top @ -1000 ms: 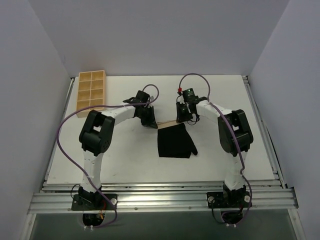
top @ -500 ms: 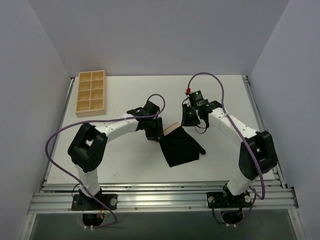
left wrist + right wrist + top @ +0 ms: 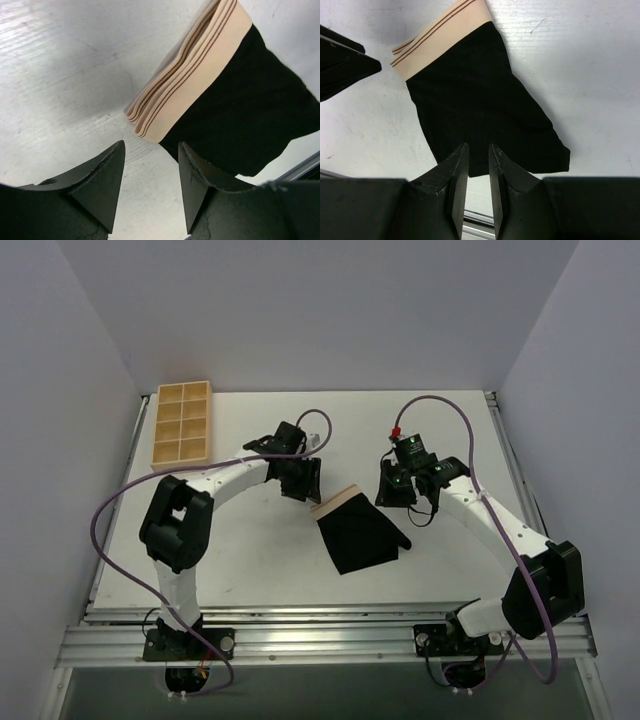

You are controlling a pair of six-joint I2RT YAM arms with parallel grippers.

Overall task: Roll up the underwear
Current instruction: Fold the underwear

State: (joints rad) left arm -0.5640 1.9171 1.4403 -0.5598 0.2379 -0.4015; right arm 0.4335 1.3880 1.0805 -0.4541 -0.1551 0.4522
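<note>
the left gripper (image 3: 151, 150) stands with its jaws well apart and empty, just short of the tan waistband (image 3: 192, 75) of the underwear (image 3: 245, 115). the right gripper (image 3: 478, 150) shows only a narrow gap with nothing in it and hovers near the garment's right side. the underwear lies flat on the table (image 3: 240, 560) between the two grippers. a wooden tray (image 3: 182, 425) sits at the far left corner.

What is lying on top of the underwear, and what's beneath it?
Nothing lies on the underwear; it is spread on the white table. Whatever is beneath the fabric is covered.
</note>
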